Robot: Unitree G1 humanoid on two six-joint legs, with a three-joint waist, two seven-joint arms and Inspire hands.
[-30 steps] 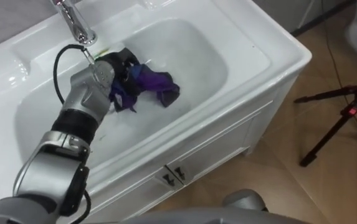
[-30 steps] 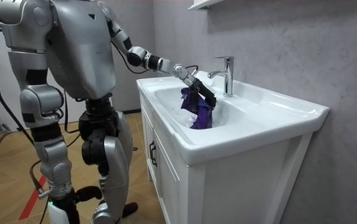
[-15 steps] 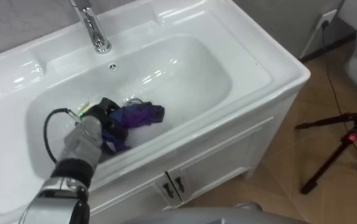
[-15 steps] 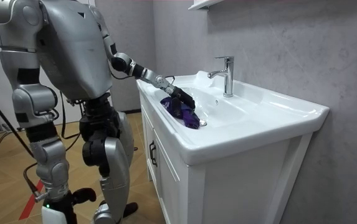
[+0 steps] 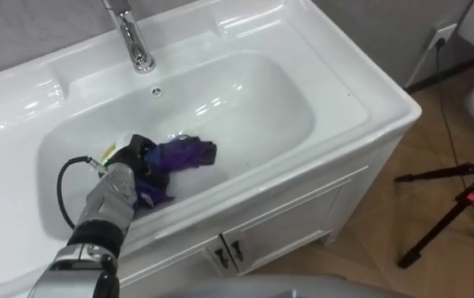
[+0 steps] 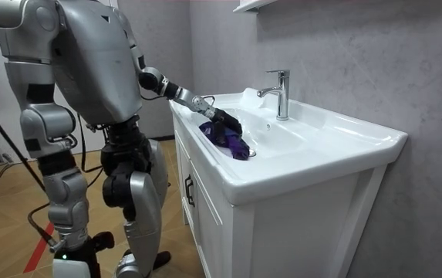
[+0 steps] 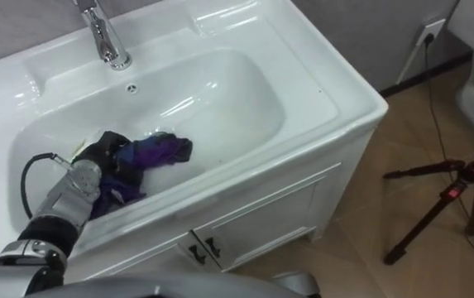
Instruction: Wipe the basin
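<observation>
One hand down in the white basin (image 5: 361, 91): left hand (image 5: 135, 156), closed tight round a purple cloth (image 5: 183, 154); cloth all bunched up, lying on the bottom of the bowl near the front wall, over toward the robot's left; some of it poking out past the hand to the right, some tucked under the hand; shiny tap (image 5: 133, 37) upright at the back rim, well apart from the cloth; small round hole (image 5: 155, 91) in the back wall just below the tap; white cupboard (image 5: 286, 228) under the basin, doors closed, two small handles (image 5: 227, 255) side by side in the middle; black tripod (image 5: 460, 199) on the wooden floor (image 5: 369, 265) to the right, apart from the cupboard; wall socket (image 5: 445, 35) up in the far right corner; in the room view, standing upright in front of the basin, on the room view's left, left arm stretched out over the rim and down into the bowl; right hand (image 6: 91, 242) hanging low beside the leg, far from the basin; cannot tell if open or closed.
</observation>
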